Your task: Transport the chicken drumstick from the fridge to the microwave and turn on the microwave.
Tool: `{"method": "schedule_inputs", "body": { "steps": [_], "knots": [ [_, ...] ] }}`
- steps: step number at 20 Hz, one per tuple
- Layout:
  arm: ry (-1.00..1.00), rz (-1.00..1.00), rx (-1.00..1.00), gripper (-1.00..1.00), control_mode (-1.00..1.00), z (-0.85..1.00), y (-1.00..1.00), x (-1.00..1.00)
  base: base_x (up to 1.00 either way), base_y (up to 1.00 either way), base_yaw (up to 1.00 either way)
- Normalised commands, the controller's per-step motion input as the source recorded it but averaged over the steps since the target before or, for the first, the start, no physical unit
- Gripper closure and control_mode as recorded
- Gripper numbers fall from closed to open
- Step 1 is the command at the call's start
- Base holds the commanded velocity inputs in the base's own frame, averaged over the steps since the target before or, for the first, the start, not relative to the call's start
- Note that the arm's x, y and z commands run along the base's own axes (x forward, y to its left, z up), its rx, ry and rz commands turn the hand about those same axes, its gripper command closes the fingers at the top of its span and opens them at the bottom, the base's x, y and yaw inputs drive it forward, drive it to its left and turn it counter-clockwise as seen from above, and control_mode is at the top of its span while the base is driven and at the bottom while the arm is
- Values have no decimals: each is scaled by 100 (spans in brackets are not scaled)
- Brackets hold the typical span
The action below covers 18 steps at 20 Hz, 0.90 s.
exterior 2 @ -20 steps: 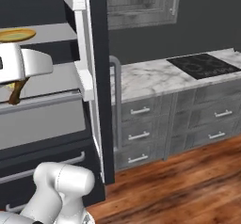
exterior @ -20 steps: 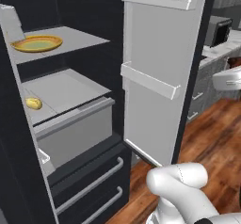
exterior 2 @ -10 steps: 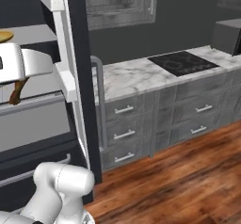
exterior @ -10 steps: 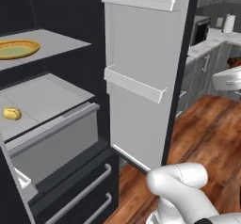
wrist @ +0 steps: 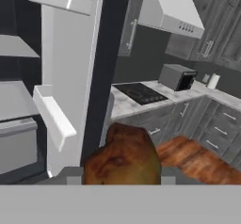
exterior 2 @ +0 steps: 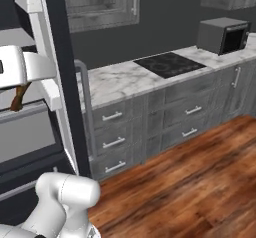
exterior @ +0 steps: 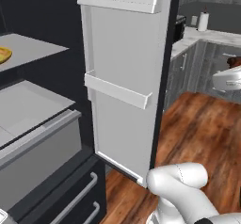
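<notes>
- Writing and labels: we read no brand, label or legible text on any item; the range hood [wrist: 172, 11] shows a row of small marks along its front edge, too small to make out.
- Chicken drumstick [wrist: 123, 159]: golden-brown with darker patches, it sits at the bottom of the hand view between the two fingertips. In the right base view we see a thin brown piece [exterior 2: 19, 97] hanging below the white hand, in front of the fridge interior.
- Gripper [wrist: 122, 176]: its fingertips [wrist: 73, 175] stand on either side of the drumstick, pinching it; most of each finger is cut off by the lower edge.
- Fridge [exterior: 42, 138]: it stands open, with light grey shelves and a grey drawer. Its door [exterior: 124, 77] swings outward, carrying two white door bins; the top of the door is cut off.
- Yellow plate [exterior: 4, 54]: on the upper shelf, mostly cut off at the left edge of the left base view.
- Microwave [exterior 2: 223, 35]: a grey box with a dark front on the marble counter [exterior 2: 125, 77], well apart from the fridge; its details are hard to resolve.
- Cooktop [exterior 2: 169, 64]: black, set into the counter between the fridge and the microwave.
- Paper towel roll [exterior: 203, 21]: white, upright on the far counter, small and blurred.
- Wood floor [exterior 2: 190, 187]: lies in front of the grey drawers.
</notes>
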Motion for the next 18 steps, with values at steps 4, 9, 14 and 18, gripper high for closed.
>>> {"method": "schedule_inputs", "body": {
  "steps": [4, 9, 14, 18],
  "knots": [
    [0, 0, 0, 100, 100, 0, 0, 0, -68, -51, -32],
    [0, 0, 0, 100, 100, 0, 0, 0, -66, -54, -33],
    [0, 0, 0, 100, 100, 0, 0, 0, -63, -57, -33],
    [0, 0, 0, 100, 100, 0, 0, 0, -53, -59, -33]
  ]
}}
